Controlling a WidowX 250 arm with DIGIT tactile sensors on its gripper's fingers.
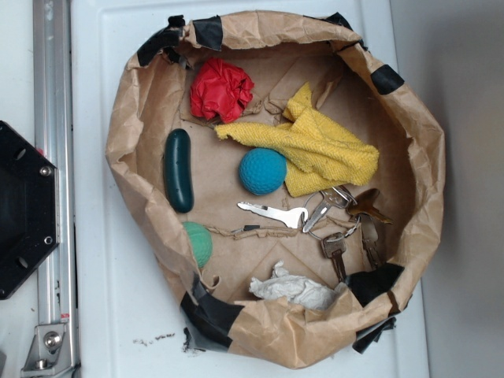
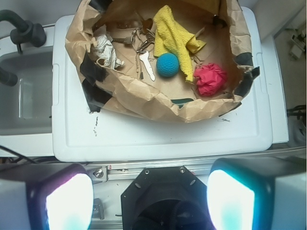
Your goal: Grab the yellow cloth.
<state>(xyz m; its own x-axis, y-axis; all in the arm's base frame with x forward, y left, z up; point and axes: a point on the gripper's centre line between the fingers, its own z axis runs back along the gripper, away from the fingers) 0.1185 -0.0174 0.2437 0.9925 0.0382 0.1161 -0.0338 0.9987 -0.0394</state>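
Note:
The yellow cloth (image 1: 319,150) is a bright yellow terry rag lying crumpled in the upper right of a brown paper bag basin (image 1: 126,157). It touches the blue ball (image 1: 261,171). In the wrist view the cloth (image 2: 172,36) lies at the far side, above the ball (image 2: 167,64). My gripper (image 2: 148,196) is open and empty, its two fingers (image 2: 67,201) wide apart. It hovers high over the black robot base (image 2: 163,201), well short of the bag. The gripper does not show in the exterior view.
Inside the bag lie a red paper wad (image 1: 221,89), a white tissue wad (image 1: 293,288), a bunch of keys (image 1: 331,216), a dark green pickle shape (image 1: 179,169) and a green ball (image 1: 198,242). The bag's crumpled taped rim (image 2: 144,96) stands up on a white lid (image 2: 158,134).

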